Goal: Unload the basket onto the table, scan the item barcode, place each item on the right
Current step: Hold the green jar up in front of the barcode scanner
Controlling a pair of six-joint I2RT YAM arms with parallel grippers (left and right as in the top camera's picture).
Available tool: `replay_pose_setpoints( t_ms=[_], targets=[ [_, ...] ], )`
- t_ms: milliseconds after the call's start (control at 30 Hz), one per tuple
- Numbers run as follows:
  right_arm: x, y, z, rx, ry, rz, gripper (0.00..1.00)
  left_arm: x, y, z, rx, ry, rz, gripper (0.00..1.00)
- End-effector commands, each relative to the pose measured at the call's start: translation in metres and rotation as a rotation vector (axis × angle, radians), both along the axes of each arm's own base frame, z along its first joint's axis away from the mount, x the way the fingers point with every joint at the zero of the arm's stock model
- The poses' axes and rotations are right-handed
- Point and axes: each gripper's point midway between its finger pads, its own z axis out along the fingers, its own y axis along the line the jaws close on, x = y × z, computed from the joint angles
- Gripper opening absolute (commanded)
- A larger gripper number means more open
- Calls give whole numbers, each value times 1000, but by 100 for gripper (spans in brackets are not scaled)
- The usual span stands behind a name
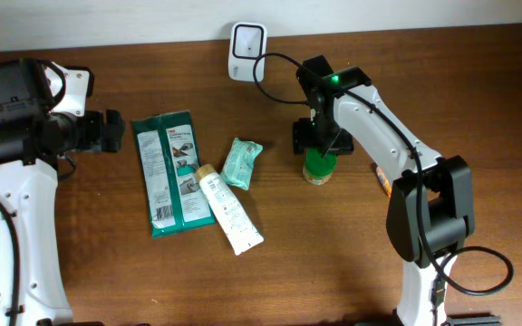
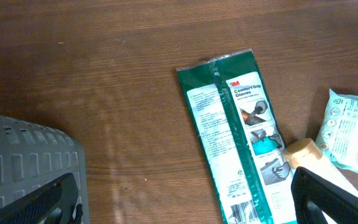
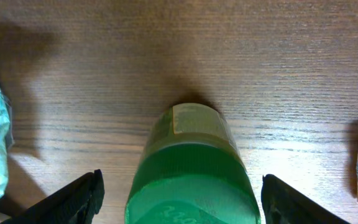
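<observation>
Where the table (image 1: 333, 272) lies nearest the arms, a white tube (image 1: 227, 210) rests at a slant, its tan cap against the edge of the green 3M glove packet (image 1: 169, 172). Just beyond lies a pale teal pouch (image 1: 241, 163). The left gripper (image 1: 111, 129) gapes wide and empty, left of the packet. To the right, the green bottle (image 1: 318, 168) stands under the right gripper (image 1: 317, 145), whose jaws stand apart either side of it, bare wood showing in both gaps. At the far edge sits the white barcode scanner (image 1: 246, 41).
</observation>
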Motion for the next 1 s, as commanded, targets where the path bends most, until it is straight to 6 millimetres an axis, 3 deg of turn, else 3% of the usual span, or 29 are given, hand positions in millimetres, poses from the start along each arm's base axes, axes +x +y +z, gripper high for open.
replay_pose_setpoints(
  t_ms=[0, 633, 767, 867, 967],
  targets=[
    [-1, 0, 2, -12, -1, 11, 75, 0, 1, 6, 9, -15, -12, 99],
    [-21, -7, -18, -37, 75, 9, 66, 0, 1, 6, 9, -15, -12, 99],
    [-21, -7, -18, -37, 75, 9, 46, 0, 1, 6, 9, -15, -12, 99],
    [-19, -1, -16, 0, 71, 13, 43, 0, 1, 6, 9, -16, -12, 99],
    [-15, 17, 1, 129, 61, 81, 38, 0, 1, 6, 9, -15, -12, 99]
  ],
)
